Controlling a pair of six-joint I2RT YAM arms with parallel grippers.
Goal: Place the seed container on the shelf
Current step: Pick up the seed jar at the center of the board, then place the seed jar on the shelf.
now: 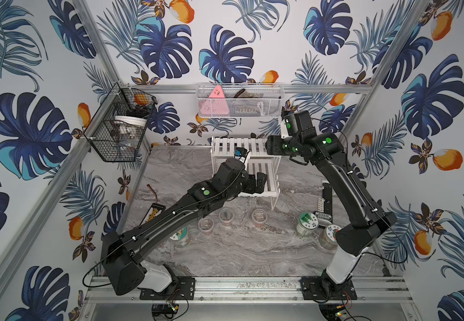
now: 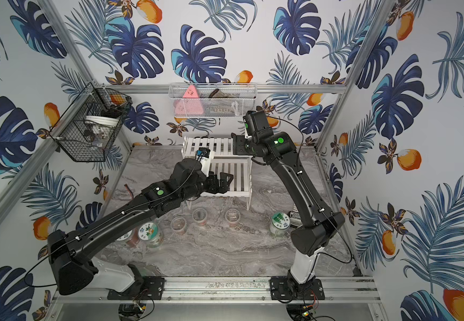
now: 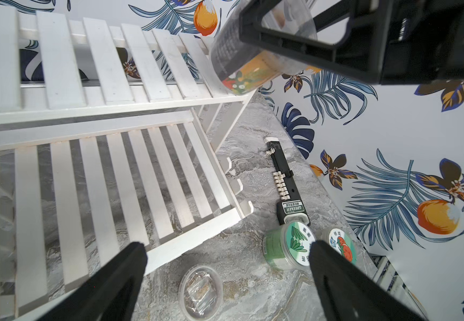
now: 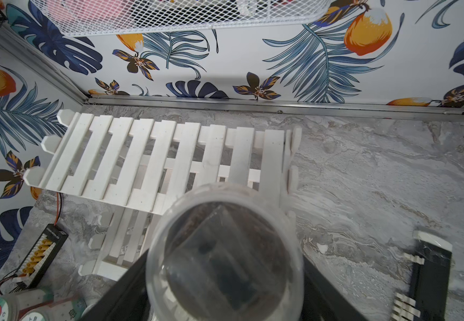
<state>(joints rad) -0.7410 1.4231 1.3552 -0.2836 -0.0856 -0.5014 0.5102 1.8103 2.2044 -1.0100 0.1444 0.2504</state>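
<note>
The left gripper [image 1: 258, 181] is empty, jaws spread fully, hovering over the lower tier of the shelf [image 1: 232, 144]. The seed container [image 3: 242, 64], a clear tub, sits at the upper tier's 3 o'clock end, about 1 o'clock from the left gripper. Its long axis is tilted, base toward the slats; contact unconfirmed. The right gripper [image 4: 225, 278], the nearer arm, is clamped across the container's sides, jaws partly closed. Judgement: levelling and lowering remain.

Tilted seed container [image 3: 242, 67] over shelf [image 3: 106, 64] end

Tropical leaf-and-fruit wallpaper [image 1: 225, 55] on three walls; grey marble-pattern tabletop [image 1: 239, 250]; aluminium frame rails [image 1: 253, 287] at edges
</note>
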